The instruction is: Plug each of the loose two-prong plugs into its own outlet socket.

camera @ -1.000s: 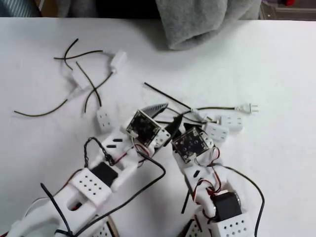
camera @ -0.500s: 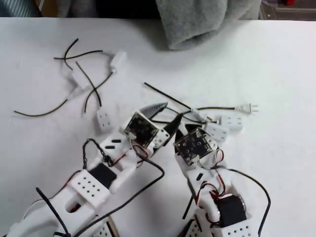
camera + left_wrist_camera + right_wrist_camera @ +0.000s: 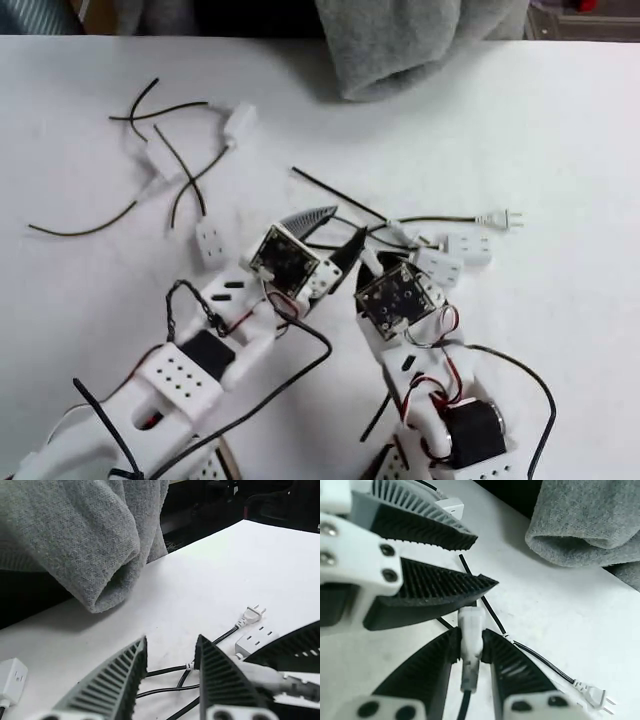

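- Table (image 3: 560,120): white top with black wires (image 3: 150,110) scattered on it; grey cloth (image 3: 400,50) draped over the far edge, dark room behind.
- Right gripper (image 3: 470,631): fingers clamped on a white plug (image 3: 470,642), which is pinched between them.
- Left gripper (image 3: 170,647): fingers apart, holding nothing, just beside the held plug.
- Second plug (image 3: 253,614): lies free beside an outlet socket (image 3: 256,639).

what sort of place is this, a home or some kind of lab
Probably a robotics lab or test bench. Two small robot arms sit over a white table strewn with two-prong plugs, outlet sockets and loose cords; the right claw grips a white plug.
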{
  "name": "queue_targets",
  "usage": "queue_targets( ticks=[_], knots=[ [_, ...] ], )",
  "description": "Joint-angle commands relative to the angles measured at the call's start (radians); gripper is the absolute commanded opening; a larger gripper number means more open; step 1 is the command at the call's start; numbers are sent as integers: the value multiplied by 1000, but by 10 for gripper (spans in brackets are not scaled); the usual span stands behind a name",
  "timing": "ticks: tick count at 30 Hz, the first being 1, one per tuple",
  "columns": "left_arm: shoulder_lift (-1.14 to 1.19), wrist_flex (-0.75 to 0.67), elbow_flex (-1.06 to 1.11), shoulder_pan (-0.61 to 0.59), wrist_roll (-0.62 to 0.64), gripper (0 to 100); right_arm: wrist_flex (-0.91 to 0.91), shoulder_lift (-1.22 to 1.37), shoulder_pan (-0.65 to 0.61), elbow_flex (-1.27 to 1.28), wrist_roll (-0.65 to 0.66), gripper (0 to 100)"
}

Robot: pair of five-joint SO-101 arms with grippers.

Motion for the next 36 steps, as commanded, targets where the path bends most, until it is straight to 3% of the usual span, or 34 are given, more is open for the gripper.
queue_targets(
  ticks=[1,32,36],
  knots=[
    [2,5,-2,5,-12,169,1,-21,-5,-77,-2,19],
    [45,3,-8,10,-12,169,85,-21,22,-186,-2,19],
    [171,-92,-23,5,-12,169,87,-21,22,-189,-2,19]
  ],
)
